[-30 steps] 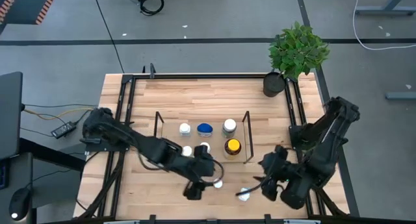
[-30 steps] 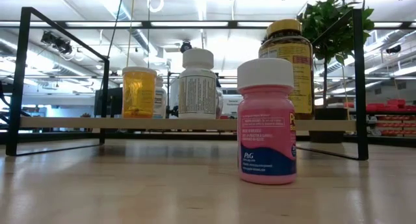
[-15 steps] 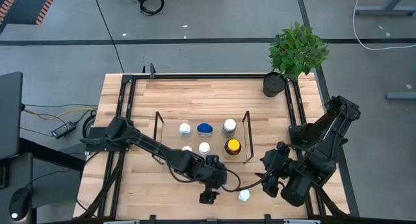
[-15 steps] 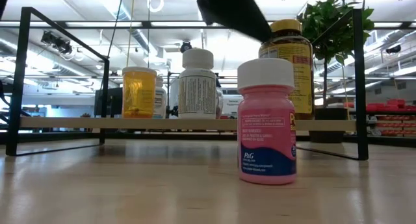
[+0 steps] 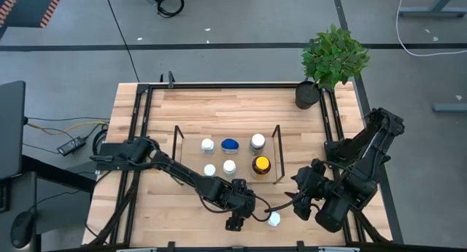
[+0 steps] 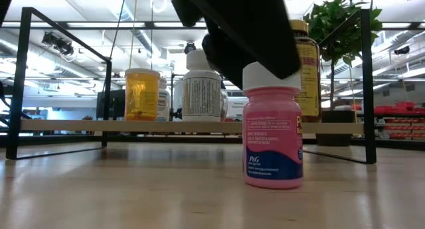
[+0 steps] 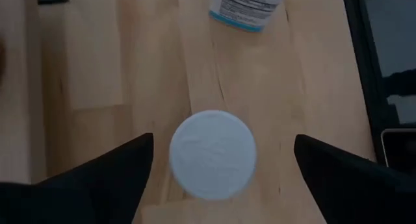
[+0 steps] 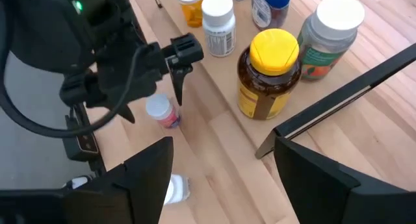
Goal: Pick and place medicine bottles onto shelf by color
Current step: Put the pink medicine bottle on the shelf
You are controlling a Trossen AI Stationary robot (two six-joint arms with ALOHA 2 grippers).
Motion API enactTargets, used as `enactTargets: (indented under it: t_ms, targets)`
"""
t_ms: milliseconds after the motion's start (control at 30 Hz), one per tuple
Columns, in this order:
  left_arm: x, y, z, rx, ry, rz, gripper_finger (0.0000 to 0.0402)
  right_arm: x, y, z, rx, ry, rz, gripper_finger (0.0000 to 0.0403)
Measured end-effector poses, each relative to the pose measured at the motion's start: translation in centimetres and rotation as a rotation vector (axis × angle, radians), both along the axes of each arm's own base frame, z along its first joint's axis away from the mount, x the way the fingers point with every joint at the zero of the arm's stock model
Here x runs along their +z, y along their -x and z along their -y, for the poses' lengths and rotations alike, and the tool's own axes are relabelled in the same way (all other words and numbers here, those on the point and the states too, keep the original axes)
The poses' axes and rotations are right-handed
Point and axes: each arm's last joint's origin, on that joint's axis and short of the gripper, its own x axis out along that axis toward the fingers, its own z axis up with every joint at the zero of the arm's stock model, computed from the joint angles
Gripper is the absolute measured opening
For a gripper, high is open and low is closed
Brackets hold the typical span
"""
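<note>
Seen from above, a light wooden counter (image 5: pixel 233 109) edged by a black frame carries a low black wire shelf (image 5: pixel 175 142) near its middle, where six medicine bottles stand: four white-capped, one blue-capped (image 5: pixel 230 144) and a larger amber bottle with a yellow cap (image 5: pixel 261 165). In front of the shelf, near the counter's front edge, the left hand (image 5: pixel 252 221) hovers beside and just above a small pink white-capped bottle (image 6: pixel 272 126), its two dark fingers (image 7: pixel 104 178) spread wide on either side of the cap and not touching it. A second white bottle (image 8: pixel 174 188) stands upright close by. To the right, the right hand (image 5: pixel 293 202) waits with fingers apart, holding nothing. A green potted plant (image 5: pixel 332 58) sits at the far right corner. The step in hand appears to be picking up the pink bottle; the next move likely calls for lowering around the cap and closing. Room is tight: the right hand and the shelf's upright end frame stand near, while the counter's left side lies open.
</note>
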Motion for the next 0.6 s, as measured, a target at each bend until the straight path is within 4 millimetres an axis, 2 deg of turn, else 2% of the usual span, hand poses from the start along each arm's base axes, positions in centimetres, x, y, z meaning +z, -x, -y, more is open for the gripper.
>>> enactTargets:
  t_ms: [600]
  targets:
    - [-0.06,-0.25,-0.04,0.042,-0.015,0.029,0.0320,-0.01,-0.01,0.00,-0.008,-0.004,0.004,0.0272]
